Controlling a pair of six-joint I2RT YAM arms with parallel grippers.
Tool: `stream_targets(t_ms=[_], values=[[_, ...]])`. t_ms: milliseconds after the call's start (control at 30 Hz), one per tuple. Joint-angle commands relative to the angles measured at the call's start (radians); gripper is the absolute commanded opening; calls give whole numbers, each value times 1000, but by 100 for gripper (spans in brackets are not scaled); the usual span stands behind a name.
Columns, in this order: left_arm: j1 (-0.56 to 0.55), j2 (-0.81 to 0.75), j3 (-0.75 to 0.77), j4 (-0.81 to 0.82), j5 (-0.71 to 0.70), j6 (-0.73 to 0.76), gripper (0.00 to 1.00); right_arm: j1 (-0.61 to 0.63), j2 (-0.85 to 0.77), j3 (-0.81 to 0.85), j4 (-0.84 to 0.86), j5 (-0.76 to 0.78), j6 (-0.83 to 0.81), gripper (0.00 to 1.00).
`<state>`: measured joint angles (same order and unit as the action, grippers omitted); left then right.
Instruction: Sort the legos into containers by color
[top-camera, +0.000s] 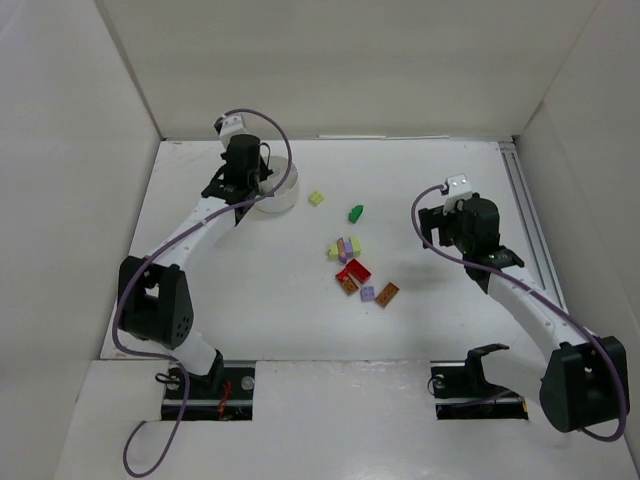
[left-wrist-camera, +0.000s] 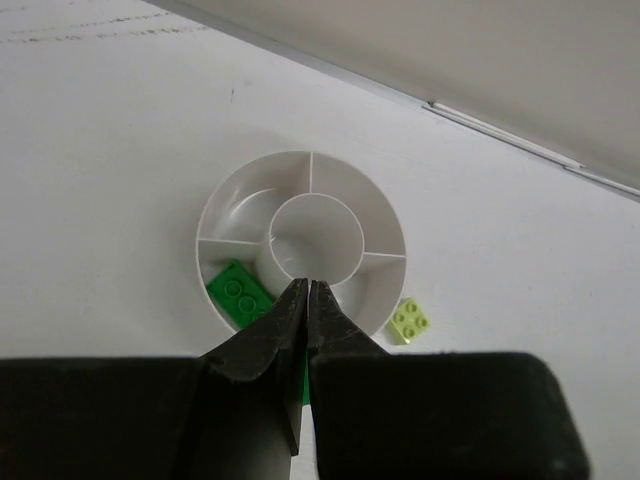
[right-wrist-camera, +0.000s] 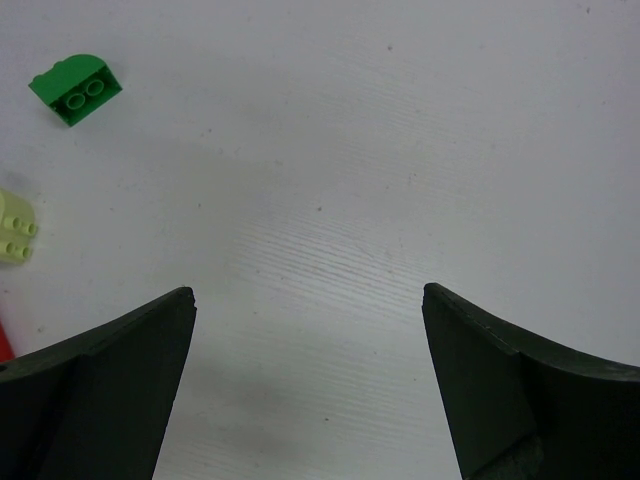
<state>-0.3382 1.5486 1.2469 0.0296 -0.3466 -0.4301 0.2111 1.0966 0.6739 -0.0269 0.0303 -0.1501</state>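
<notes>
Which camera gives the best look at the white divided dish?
The left wrist view: the dish shows nearly whole beyond the left claw, dividers plain, a green brick in one wedge. The top external view shows it partly hidden by the left arm. The right wrist view misses it.

Bright even light, soft shadows, sharp focus

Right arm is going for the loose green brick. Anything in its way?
Nothing visible. Only tabletop lies between the open right gripper and the green brick. A pale yellow brick sits off to the side.
</notes>
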Motion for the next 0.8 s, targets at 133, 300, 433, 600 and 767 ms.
stream_targets(t_ms=[133, 300, 433, 600, 767], values=[[64, 45, 39, 90, 46, -36, 0, -15, 52, 92, 28, 33, -12, 100], [64, 96, 48, 122, 55, -27, 0, -15, 85, 116, 28, 33, -12, 100], [82, 123, 39, 145, 41, -64, 0, -15, 85, 116, 28, 33, -12, 100], [102, 146, 39, 155, 72, -116, 0, -15, 75, 116, 28, 33, -12, 100], [111, 146, 17, 167, 73, -130, 5, -15, 75, 116, 19, 33, -12, 100]])
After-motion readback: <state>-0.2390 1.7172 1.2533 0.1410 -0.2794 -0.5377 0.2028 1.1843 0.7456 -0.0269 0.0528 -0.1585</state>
